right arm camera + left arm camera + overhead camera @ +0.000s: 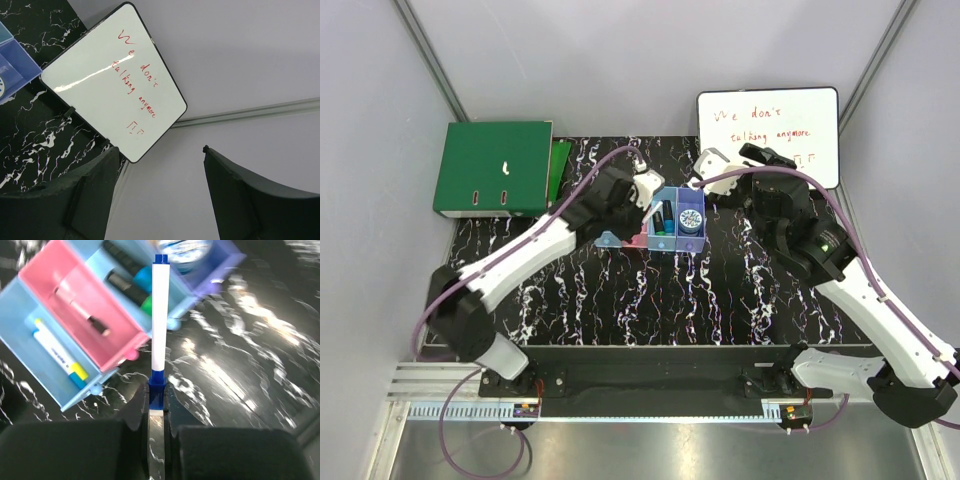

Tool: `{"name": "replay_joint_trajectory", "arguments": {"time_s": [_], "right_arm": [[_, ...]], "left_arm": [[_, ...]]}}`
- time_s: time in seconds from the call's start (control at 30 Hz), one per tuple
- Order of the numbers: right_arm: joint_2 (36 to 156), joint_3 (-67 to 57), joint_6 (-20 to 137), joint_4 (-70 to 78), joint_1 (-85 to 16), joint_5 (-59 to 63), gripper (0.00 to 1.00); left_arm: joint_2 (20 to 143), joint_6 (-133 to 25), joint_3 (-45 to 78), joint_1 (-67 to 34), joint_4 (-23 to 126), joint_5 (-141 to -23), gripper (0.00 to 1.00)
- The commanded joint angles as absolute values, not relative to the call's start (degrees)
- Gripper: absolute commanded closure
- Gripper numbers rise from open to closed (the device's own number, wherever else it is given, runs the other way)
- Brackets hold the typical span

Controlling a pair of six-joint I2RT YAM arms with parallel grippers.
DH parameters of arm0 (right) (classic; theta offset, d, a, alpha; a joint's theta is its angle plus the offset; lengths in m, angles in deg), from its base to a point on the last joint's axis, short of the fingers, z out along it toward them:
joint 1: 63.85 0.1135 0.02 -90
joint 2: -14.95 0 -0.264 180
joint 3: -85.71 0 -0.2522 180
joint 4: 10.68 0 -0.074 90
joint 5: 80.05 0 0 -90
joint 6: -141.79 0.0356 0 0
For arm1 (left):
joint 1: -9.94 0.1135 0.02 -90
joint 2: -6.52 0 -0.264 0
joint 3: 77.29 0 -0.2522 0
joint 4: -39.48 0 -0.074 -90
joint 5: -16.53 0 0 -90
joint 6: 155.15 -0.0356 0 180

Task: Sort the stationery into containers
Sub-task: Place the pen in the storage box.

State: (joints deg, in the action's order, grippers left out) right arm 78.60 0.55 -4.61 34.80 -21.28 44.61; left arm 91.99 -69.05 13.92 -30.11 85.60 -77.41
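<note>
Top view: left arm's wrist (620,195) covers most of the pink bin (636,240) and the end light blue bin (609,240); their contents can't be seen. Right arm (790,215) hides the whiteboard's (770,115) lower left part. Left wrist view: round tin (182,249) blurred, cut by the top edge; purple bin (225,262) and table (260,355) smeared; white marker's (160,315) lower end hidden inside the left gripper (157,390). Right wrist view: purple bin cut by the left edge; right gripper (161,150) fingers cut by the bottom edge.
</note>
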Motion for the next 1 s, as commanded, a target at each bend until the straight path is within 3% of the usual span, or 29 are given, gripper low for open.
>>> {"name": "replay_joint_trajectory", "arguments": {"time_s": [0.0,0.3,0.87,0.9,0.97], "right_arm": [[78.2,1.6,-7.8,33.2,-21.7,46.2,0.25],[78.2,0.4,-7.0,33.2,-21.7,46.8,0.25],[78.7,-1.0,-6.7,31.9,-21.7,46.1,0.24],[78.6,-1.2,-6.8,32.0,-21.7,46.1,0.23],[78.5,-1.5,-6.5,31.9,-21.7,46.0,0.21]], "left_arm": [[101.8,-59.5,6.8,-28.1,86.1,-67.6,1.00],[114.3,-56.1,-5.2,-24.3,87.3,-65.9,1.00],[121.1,-54.7,-3.2,-23.2,87.5,-68.1,1.00],[121.3,-55.0,-3.3,-23.2,87.5,-68.4,0.93],[121.3,-55.6,-3.3,-23.1,87.5,-69.1,0.62]]}}
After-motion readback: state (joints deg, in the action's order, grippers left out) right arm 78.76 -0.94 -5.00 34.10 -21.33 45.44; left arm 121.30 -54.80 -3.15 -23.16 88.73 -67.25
